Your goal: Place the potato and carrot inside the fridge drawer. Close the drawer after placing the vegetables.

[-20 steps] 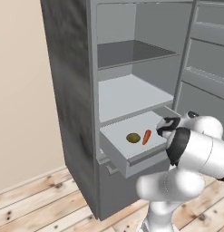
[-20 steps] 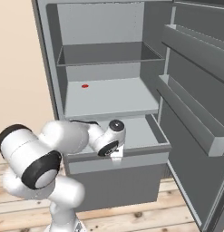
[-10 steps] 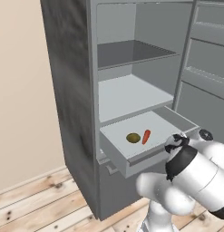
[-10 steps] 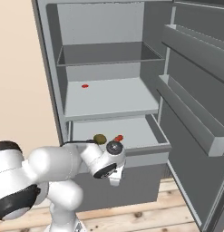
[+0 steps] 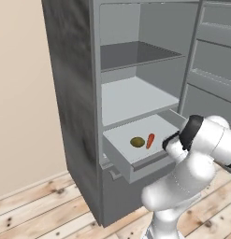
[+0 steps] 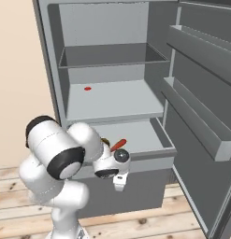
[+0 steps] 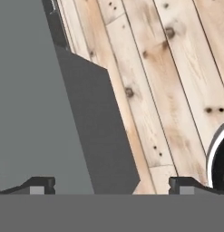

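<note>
Pale wood planks run under a tall dark-grey fridge [image 5: 75,93] with its door swung wide. At the centre of the left base view the fridge drawer [image 5: 135,161] stands pulled out, and the potato [image 5: 137,142] and the carrot [image 5: 150,140] lie inside it just beside each other, the carrot to the right. Both vegetables are in, I judge; only the closing is left.

My gripper [image 6: 119,183] hangs in front of the drawer's flat front, lower centre of the right base view, pointing down at the floor. In the hand view my fingertips [image 7: 38,185] sit wide apart at the bottom corners with nothing between them.

The risk lies in the push. If I press off-centre or with only a fingertip, the wide shallow tray could skew and jam. A hard shove could send the round potato rolling. My elbow is well away from the drawer's right corner and should not catch on it.

The drawer is smooth light grey with low walls. The potato is a dull olive-brown ball and the carrot a tapered red-orange stick. A small red mark [image 6: 87,88] sits on the shelf above.
</note>
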Robot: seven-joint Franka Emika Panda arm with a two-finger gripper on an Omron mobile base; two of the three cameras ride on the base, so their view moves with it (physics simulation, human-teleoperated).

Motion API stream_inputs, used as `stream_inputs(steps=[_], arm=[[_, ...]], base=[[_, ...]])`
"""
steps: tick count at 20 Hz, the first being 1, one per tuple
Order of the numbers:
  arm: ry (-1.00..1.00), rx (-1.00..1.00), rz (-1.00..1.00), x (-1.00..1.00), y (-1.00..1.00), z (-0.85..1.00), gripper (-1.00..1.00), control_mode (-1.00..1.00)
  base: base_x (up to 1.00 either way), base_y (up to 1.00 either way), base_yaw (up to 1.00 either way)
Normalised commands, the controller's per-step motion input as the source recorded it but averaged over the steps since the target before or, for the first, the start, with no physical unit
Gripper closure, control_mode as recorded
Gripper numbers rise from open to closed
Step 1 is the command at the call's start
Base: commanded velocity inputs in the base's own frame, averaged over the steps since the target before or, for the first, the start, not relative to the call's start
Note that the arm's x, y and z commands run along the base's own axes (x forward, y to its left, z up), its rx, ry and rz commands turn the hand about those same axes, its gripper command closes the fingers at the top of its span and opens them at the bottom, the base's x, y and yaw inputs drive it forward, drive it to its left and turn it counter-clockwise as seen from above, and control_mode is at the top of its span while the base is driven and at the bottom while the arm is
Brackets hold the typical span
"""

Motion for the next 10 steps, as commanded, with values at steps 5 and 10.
stream_inputs(steps=[5, 10], arm=[[-0.01, 0.11, 0.03, 1.0, 0.3, -0.17, -1.0, -1.0], [-0.06, 0.06, 0.01, 1.0, 0.44, 0.0, -1.0, -1.0]], base=[[0.0, 0.0, 0.0], [0.0, 0.0, 0.0]])
